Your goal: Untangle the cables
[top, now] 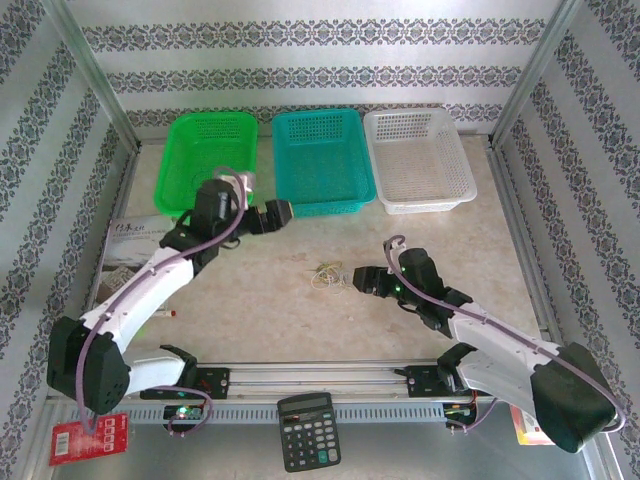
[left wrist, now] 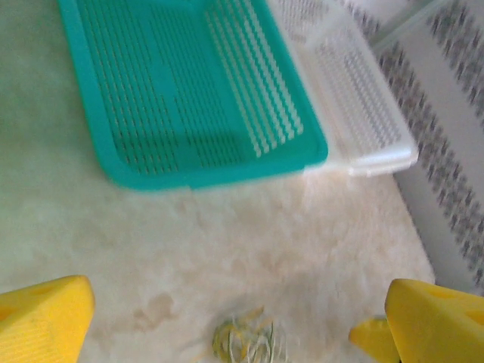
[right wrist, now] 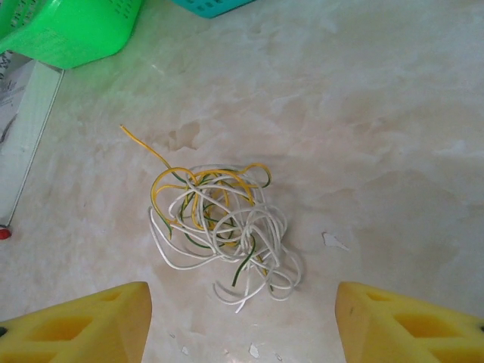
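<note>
Cables (right wrist: 219,234) are lying tangled on the table (top: 270,310).
Right gripper (right wrist: 242,306) is hovering at their 3 o'clock, left gripper (left wrist: 238,302) at 11 o'clock, the left gaping wide, the right partly open, both holding nothing.

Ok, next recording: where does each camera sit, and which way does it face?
Top external: above and behind the bases, looking down at the table; both arms, left gripper, right gripper, cables.
Left wrist: faces forward over the table toward teal basket and white basket; own yellow fingers at bottom corners.
Right wrist: looks down at the cables; own yellow fingers at bottom corners.
Shared: all three see the cables.
</note>
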